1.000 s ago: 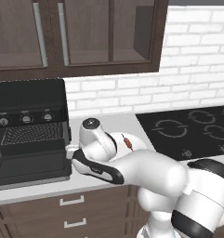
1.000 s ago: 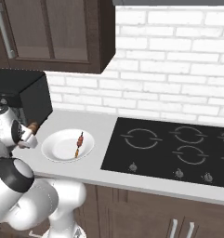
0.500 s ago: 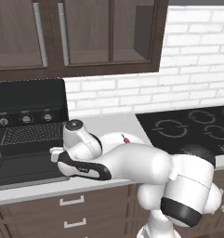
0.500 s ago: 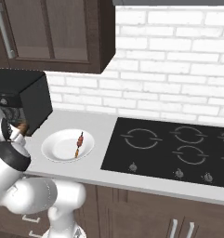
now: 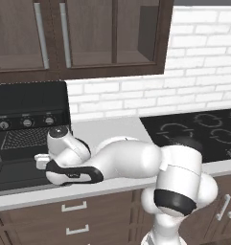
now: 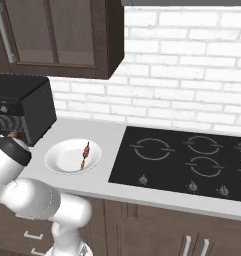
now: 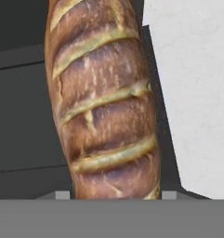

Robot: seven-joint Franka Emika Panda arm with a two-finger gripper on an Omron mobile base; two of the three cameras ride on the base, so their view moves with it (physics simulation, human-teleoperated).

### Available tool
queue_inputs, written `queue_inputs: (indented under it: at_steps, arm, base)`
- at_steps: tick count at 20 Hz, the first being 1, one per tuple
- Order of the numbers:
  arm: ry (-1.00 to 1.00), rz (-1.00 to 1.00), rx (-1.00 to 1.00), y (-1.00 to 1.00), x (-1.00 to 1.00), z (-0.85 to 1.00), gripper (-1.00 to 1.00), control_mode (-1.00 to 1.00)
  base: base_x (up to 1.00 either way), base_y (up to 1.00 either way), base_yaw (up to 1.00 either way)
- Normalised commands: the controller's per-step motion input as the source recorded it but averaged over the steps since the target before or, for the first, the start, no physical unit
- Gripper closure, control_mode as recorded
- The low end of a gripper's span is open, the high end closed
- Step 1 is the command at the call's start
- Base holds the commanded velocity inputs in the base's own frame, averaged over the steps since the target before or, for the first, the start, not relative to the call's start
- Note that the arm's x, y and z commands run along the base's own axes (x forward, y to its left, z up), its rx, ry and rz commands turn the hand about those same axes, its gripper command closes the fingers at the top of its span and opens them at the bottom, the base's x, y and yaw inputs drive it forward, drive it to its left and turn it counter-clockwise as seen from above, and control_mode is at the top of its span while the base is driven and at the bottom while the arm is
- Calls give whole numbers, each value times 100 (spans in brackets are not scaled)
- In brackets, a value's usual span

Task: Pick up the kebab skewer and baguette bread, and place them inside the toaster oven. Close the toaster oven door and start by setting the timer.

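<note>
On my hand camera the baguette [image 7: 104, 97] runs from 12 o'clock down to 6 o'clock, almost straight, with its lower end between the gripper [image 7: 115, 195] fingers. The jaws stand about half open and are closed on the loaf, so I read this as a firm hold. Behind the bread, on the 9 o'clock side, I see the dark flat panel of the oven door [image 7: 25, 121], and on the 3 o'clock side the pale counter [image 7: 197, 93].

In the left base camera the arm [image 5: 121, 162] lies low across the counter edge and reaches toward 9 o'clock. The wrist is just above the open door [image 5: 14, 174], which is dropped down flat in front of the toaster oven [image 5: 28, 103]. The oven is at about 9 o'clock in this picture, with three knobs in a row and the wire rack [image 5: 23, 138] visible inside.

In the right base camera the skewer [image 6: 84, 155] lies on a white plate [image 6: 59, 160], near the centre and slightly toward 8 o'clock. The plate sits on the counter between the oven at 9 o'clock and the black cooktop [image 6: 192, 160] at 3 o'clock. The skewer is well apart from the arm.
</note>
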Motion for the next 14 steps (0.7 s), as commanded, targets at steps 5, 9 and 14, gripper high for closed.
queue_inputs:
  at_steps: [5, 9, 14]
  arm:
    - [0, -7, 0, 43, 43, 0, 100, -100]
    - [0, -11, 0, 24, 44, 7, 100, -100]
    - [0, -7, 0, 33, 16, 6, 100, -100]
  base:
    - [0, 0, 0]
    - [0, 0, 0]
    - [0, 0, 0]
